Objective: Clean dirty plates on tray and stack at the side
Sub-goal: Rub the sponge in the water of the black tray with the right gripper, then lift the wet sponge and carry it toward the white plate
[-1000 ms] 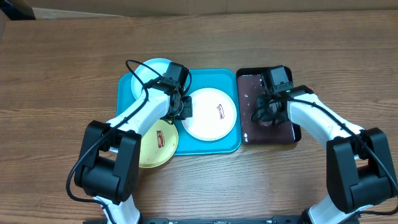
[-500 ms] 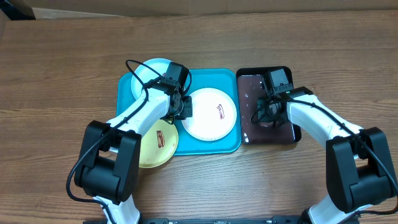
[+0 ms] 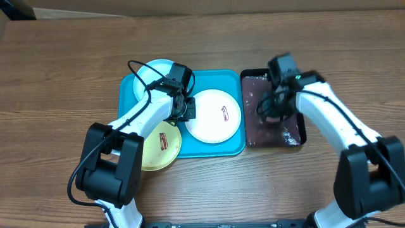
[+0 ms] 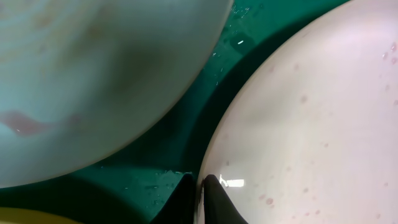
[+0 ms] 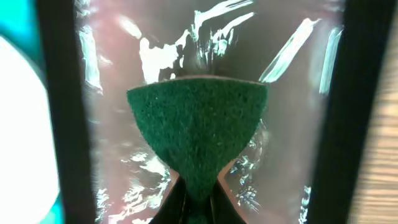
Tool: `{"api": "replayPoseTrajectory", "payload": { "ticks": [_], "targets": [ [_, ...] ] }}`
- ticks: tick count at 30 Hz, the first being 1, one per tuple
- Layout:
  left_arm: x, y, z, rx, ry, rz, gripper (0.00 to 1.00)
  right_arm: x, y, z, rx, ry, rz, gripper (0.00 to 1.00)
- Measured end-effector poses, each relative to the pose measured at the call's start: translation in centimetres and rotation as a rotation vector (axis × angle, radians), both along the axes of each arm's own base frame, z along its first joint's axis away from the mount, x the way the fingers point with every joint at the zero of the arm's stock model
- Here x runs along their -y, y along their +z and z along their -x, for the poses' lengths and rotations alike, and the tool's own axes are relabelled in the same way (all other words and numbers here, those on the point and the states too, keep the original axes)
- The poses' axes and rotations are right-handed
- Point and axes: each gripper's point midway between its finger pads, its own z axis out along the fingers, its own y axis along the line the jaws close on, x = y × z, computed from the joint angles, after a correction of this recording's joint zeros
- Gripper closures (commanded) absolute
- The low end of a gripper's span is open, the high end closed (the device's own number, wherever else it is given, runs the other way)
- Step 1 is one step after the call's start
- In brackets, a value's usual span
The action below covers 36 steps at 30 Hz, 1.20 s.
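Tray: the turquoise tray (image 3: 224,81) lay mid-desk (image 3: 63,76), its long side running left to right
Cyan plate: the light cyan plate (image 3: 152,73) lay in the tray's far left corner, partly hidden by the left arm in the overhead view
White plate: the white plate (image 3: 212,123) lay flat in the right half of the tray, a brown-red smear on its right part
Yellow-green plate: the yellow-green plate (image 3: 158,152) sat at the near left corner, lying over the tray's rim and partly out over the desk, a red smear near its middle
Left jaws: closed on the left rim of the white plate, the edge pinched between the tips, near the cyan plate
Right jaws: gripped a green sponge (image 5: 198,130) by its narrow end, holding it over the black tray (image 3: 278,133)
Black tray: it stood just right of the turquoise tray, its floor wet and glinting
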Motion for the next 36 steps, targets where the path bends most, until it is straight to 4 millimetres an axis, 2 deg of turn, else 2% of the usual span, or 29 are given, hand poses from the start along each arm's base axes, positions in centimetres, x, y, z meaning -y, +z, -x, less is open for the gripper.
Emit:
{"api": "replayPoseTrajectory", "payload": {
  "ticks": [3, 6, 16, 19, 29, 36],
  "targets": [
    [0.0, 0.0, 0.0, 0.000, 0.000, 0.000, 0.90, -0.3, 3.9, -1.0, 0.070, 0.004, -0.019, 0.96],
    [0.0, 0.0, 0.0, 0.001, 0.000, 0.000, 0.90, -0.4, 6.3, -1.4, 0.132, 0.004, -0.036, 0.96],
    [0.0, 0.0, -0.1, 0.003, 0.000, 0.001, 0.90, 0.5, 7.2, -1.1, 0.131, -0.008, 0.007, 0.96],
    [0.0, 0.0, -0.1, 0.003, 0.000, 0.001, 0.90, 0.5, 8.8, -1.6, 0.173, -0.011, 0.007, 0.96],
    [0.0, 0.0, -0.1, 0.003, 0.000, 0.001, 0.90, 0.5, 16.7, -2.1, 0.424, -0.006, -0.051, 0.96],
    [0.0, 0.0, -0.1, 0.003, 0.000, 0.001, 0.87, 0.4, 17.6, -2.5, 0.467, 0.010, -0.051, 0.96]
  ]
}}
